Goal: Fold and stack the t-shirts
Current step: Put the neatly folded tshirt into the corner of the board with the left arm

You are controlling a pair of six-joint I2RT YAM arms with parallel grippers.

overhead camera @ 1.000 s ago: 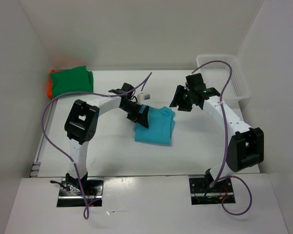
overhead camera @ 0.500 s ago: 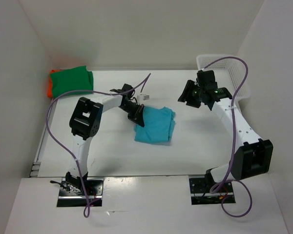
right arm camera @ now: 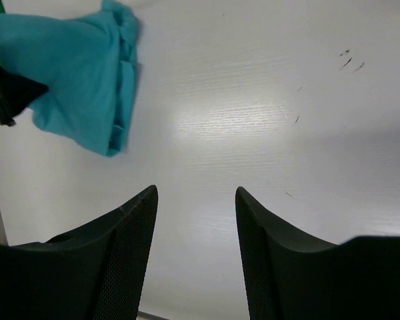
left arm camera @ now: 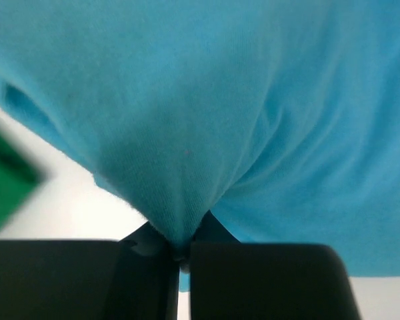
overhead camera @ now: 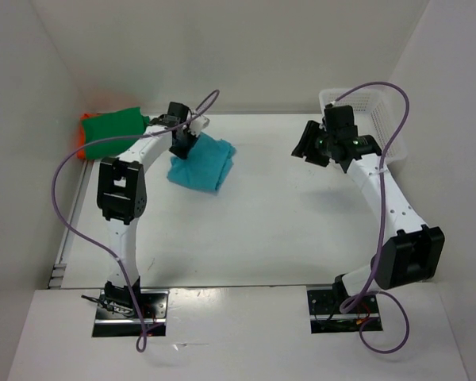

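The folded turquoise t-shirt (overhead camera: 205, 162) hangs from my left gripper (overhead camera: 182, 145) at the back left of the table. In the left wrist view the jaws (left arm camera: 180, 255) are shut on a pinched fold of this t-shirt (left arm camera: 253, 100). Just to its left lies the folded green t-shirt (overhead camera: 115, 132) on top of the orange one (overhead camera: 82, 143), whose edge alone shows. My right gripper (overhead camera: 309, 144) hovers at the back right, open, with only bare table between its fingers (right arm camera: 196, 200). From there the turquoise t-shirt (right arm camera: 80, 73) shows far off.
A white mesh basket (overhead camera: 382, 121) stands at the back right corner, behind my right arm. White walls close the table on the left, back and right. Purple cables loop above both arms.
My left gripper closed on the turquoise t-shirt's edge and carried it from the table's middle to the back left, beside the green one. The right gripper drew back to the right.
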